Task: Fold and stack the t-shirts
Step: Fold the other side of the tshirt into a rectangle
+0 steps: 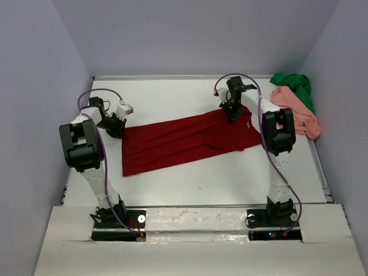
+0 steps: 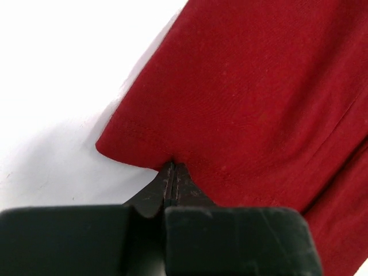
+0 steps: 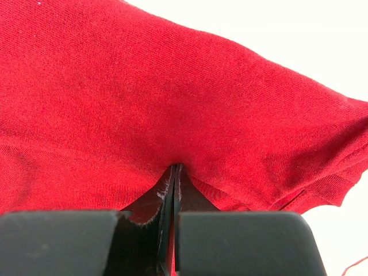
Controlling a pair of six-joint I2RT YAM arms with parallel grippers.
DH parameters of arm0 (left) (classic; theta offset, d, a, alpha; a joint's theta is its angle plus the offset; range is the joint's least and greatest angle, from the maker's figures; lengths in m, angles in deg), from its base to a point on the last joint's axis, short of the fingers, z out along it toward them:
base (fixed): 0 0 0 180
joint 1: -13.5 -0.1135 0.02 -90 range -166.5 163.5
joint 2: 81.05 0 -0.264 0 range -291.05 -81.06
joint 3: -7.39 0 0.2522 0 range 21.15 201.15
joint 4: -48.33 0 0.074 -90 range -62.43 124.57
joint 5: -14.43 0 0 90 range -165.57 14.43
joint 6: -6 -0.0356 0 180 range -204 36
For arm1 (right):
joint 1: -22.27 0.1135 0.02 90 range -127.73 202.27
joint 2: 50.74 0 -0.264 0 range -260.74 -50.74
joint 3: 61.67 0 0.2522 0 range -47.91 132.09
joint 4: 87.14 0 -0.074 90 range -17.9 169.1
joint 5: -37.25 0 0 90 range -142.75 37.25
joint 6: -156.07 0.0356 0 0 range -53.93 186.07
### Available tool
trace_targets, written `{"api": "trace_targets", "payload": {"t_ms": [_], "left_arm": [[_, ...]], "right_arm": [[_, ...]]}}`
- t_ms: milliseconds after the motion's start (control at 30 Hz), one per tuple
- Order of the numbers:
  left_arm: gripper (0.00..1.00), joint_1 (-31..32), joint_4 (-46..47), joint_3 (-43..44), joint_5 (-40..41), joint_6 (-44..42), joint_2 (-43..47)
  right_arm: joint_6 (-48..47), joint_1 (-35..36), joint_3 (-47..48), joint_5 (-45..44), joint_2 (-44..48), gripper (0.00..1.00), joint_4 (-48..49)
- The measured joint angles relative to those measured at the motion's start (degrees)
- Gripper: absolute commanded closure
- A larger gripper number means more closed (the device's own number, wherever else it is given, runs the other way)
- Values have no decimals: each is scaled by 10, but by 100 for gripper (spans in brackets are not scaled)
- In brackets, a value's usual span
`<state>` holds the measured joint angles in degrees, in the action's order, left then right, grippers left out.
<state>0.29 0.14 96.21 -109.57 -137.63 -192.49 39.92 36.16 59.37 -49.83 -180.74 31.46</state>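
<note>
1. The red t-shirt [image 1: 184,141] is plain dark red, with matching red stitching along its hem.
2. The pink t-shirt [image 1: 299,112], far right, is plain salmon.
3. The green t-shirt [image 1: 294,83] beside it is plain bright green.
4. The table [image 1: 230,178] is white; the walls [image 1: 195,34] are pale lavender-grey.
5. The left arm [image 1: 95,175] and right arm [image 1: 278,175] are white with black joints and purple cables [image 1: 237,75].
6. The left gripper [image 2: 172,171] and right gripper [image 3: 174,171] are black.

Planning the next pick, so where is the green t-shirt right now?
In the top view, the green t-shirt lies crumpled at the far right corner of the table, touching the salmon pink t-shirt on its near side.
</note>
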Motion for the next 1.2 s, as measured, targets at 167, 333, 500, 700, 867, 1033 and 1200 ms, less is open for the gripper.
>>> {"api": "trace_targets", "payload": {"t_ms": [167, 333, 500, 700, 867, 1033, 1200], "left_arm": [[100, 7, 3, 0, 1, 0, 2], [100, 10, 3, 0, 7, -1, 6], [100, 12, -7, 1, 16, -3, 18], [100, 13, -16, 12, 27, -5, 31], [100, 13, -21, 20, 31, -5, 35], [100, 13, -26, 24, 34, -7, 35], [100, 15, -26, 27, 42, -9, 35]], "right_arm": [[0, 0, 0, -4, 0, 100, 0], [0, 0, 0, -9, 0, 100, 0], [0, 0, 0, -10, 0, 100, 0], [0, 0, 6, -10, -3, 100, -4], [0, 0, 10, -10, -5, 100, -8], [0, 0, 10, -10, -6, 100, -9], [-2, 0, 12, -11, -7, 100, -11]]}}
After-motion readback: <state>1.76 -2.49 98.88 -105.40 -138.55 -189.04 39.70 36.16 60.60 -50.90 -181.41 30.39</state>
